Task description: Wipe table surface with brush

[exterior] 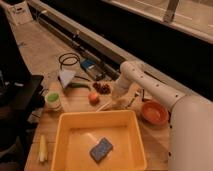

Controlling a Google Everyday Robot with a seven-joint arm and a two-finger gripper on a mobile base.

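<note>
Warm, dim light is falling on the table surface (75,102); the far edge is fading into darkness, everything looking soft and blurred.

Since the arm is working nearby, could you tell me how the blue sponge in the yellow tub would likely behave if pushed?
The blue sponge looks soft and light, so it would probably squash. Lying flat, it should slide across the yellow tub floor, not roll. The end effector is beyond the tub by the brush.
</note>
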